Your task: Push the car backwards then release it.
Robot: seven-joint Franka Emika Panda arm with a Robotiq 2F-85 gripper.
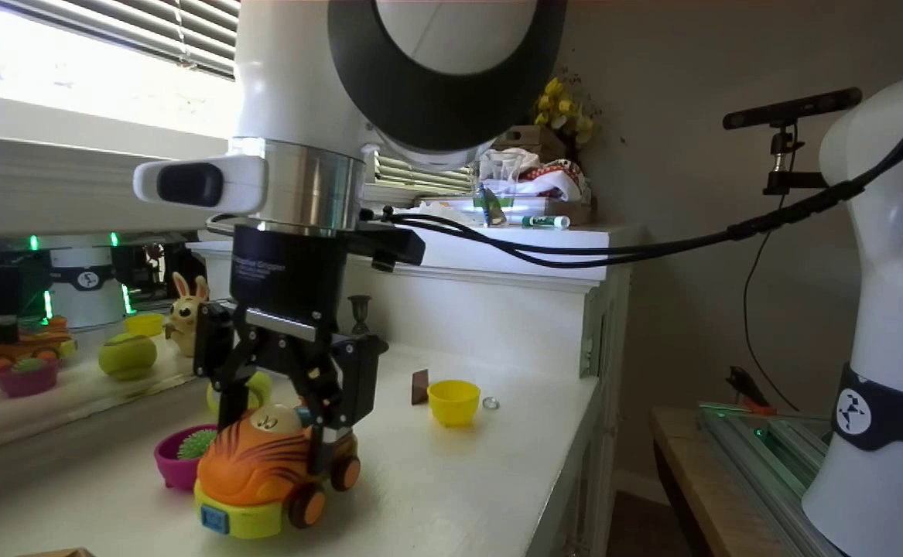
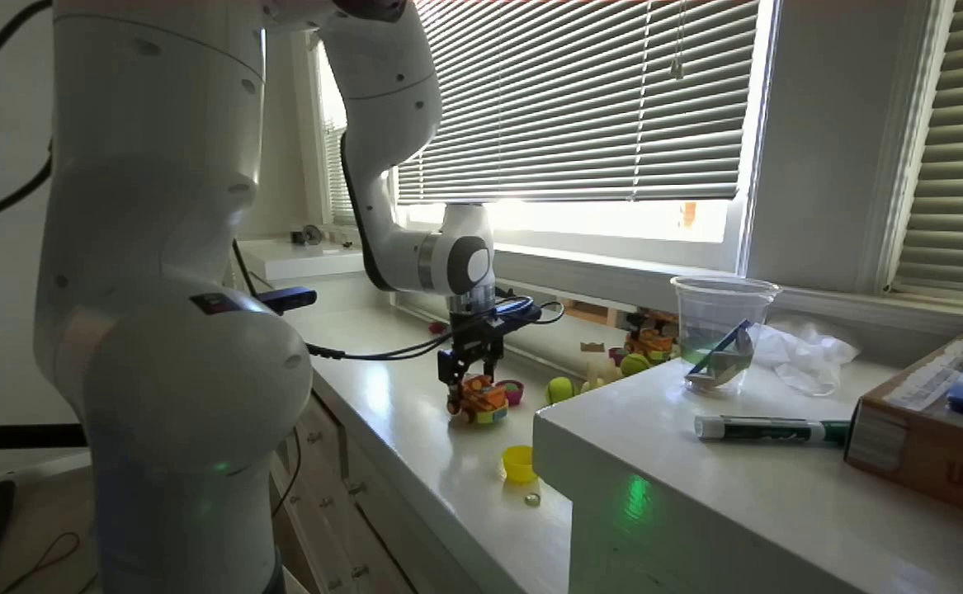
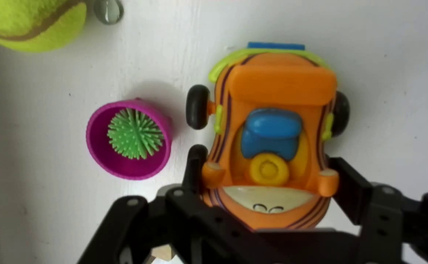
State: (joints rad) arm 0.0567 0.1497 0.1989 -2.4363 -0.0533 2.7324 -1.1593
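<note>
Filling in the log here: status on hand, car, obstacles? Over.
Hand closed on orange car. Car on white counter, not yet released. Pink bowl close alongside, apart, likely outside a straight backward path.

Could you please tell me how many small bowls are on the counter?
2, reflections aside: the magenta bowl, holding a green spiky ball, beside the car, and the yellow bowl, apart from them. Some may be hidden; a distant red thing is too small to tell.
</note>
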